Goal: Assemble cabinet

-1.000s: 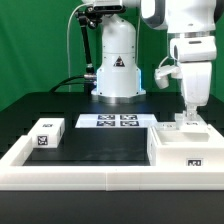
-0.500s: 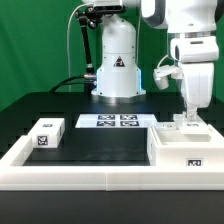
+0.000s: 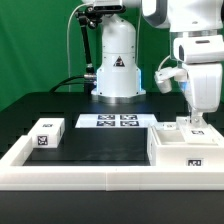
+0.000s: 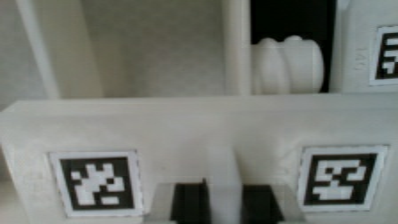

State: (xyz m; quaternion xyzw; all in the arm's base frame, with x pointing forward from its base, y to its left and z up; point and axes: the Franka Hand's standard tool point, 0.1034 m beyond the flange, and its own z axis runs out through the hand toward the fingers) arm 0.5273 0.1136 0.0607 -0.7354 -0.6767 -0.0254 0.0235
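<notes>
The white cabinet body (image 3: 183, 146) stands at the exterior view's right, with a tag on its front. My gripper (image 3: 197, 122) reaches straight down onto its top. In the wrist view my two dark fingertips (image 4: 189, 202) stand close together with a thin white rib of the cabinet piece (image 4: 196, 125) between them; the gripper (image 4: 228, 205) is shut on it. Two tags (image 4: 98, 180) flank the fingers. A white ribbed knob (image 4: 288, 65) shows behind the piece. A small white tagged block (image 3: 45, 133) lies at the exterior view's left, far from the gripper.
The marker board (image 3: 118, 121) lies flat at the back middle, in front of the robot base (image 3: 117, 70). A long low white border rail (image 3: 90, 172) runs along the front and left of the black mat.
My gripper and wrist have shifted a little toward the exterior view's right over the cabinet body. The small block at the left has not moved.
</notes>
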